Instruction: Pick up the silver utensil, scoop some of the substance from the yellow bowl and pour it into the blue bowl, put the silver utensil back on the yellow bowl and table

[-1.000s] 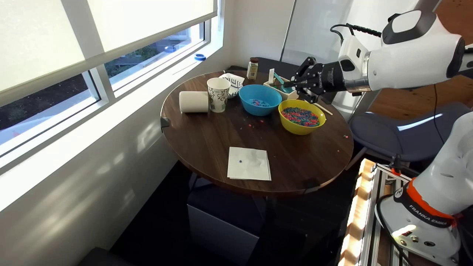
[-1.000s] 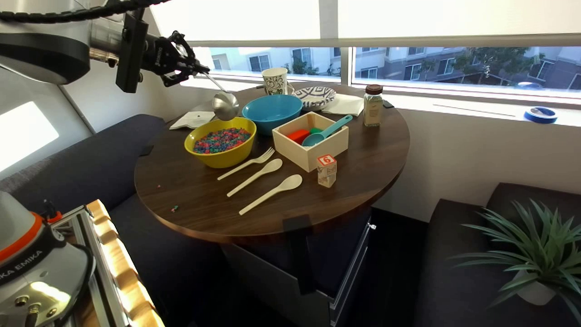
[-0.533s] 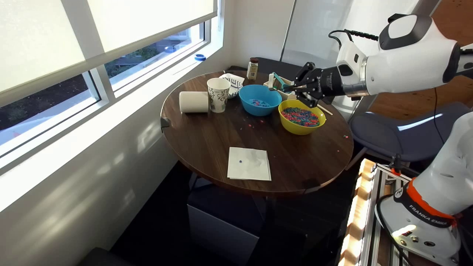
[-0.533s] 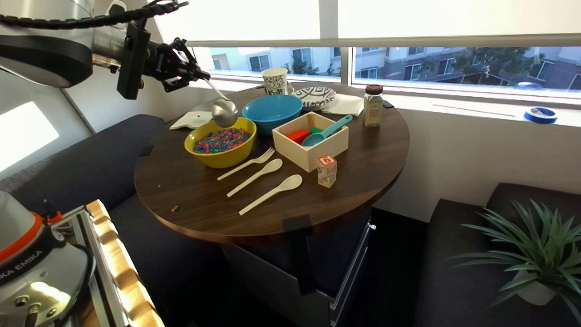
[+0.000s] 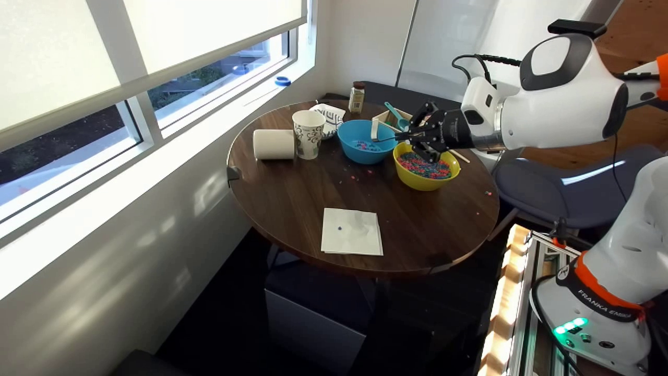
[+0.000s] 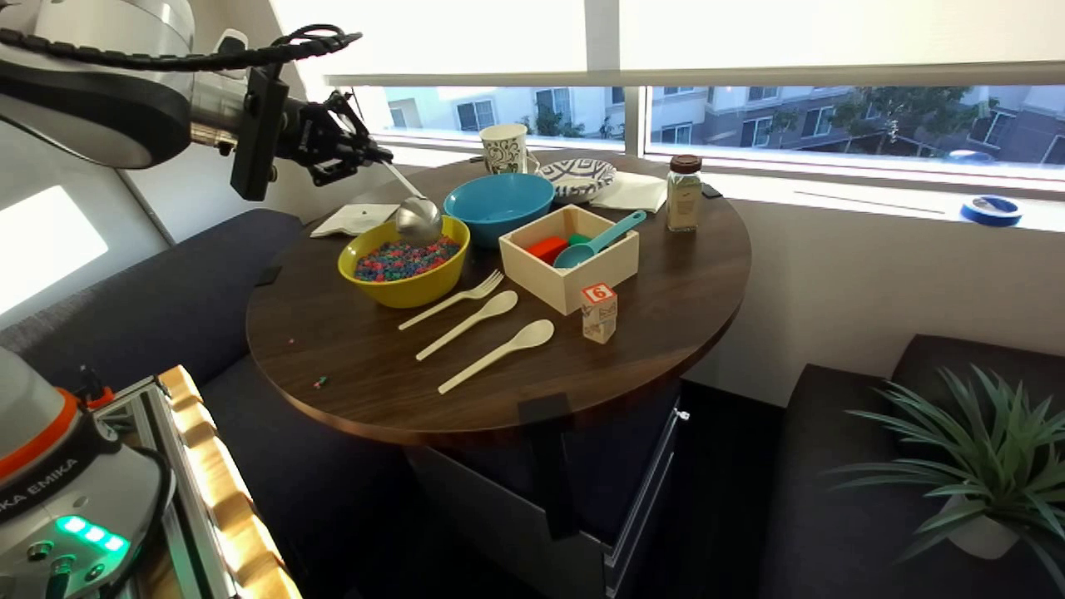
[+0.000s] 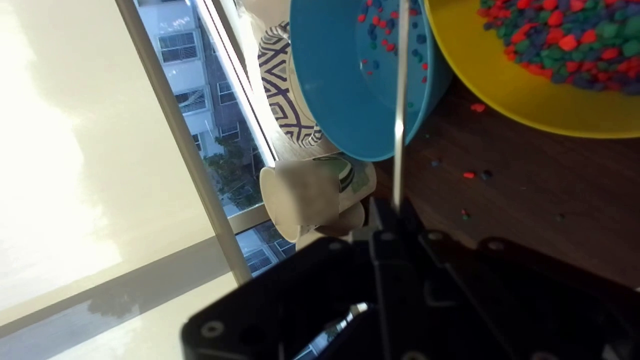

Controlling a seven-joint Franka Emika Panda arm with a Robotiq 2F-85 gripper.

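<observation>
Silver utensil (image 6: 418, 220), one; coloured bowls (image 6: 409, 293), two

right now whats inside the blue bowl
A thin scatter of red, green and dark blue bits lies inside the blue bowl. In the wrist view, the utensil crosses in front, so whatever sits behind it there is covered.

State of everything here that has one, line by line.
jaws: shut on the silver utensil
silver utensil: held off the table, any load hidden
yellow bowl: upright, many colored pieces inside
blue bowl: upright, a few pieces inside
wooden box: open, turquoise scoop inside
jar: upright, capped
patterned cup: upright
white cylinder: on its side
window shade: partly lowered
base lights: green
</observation>
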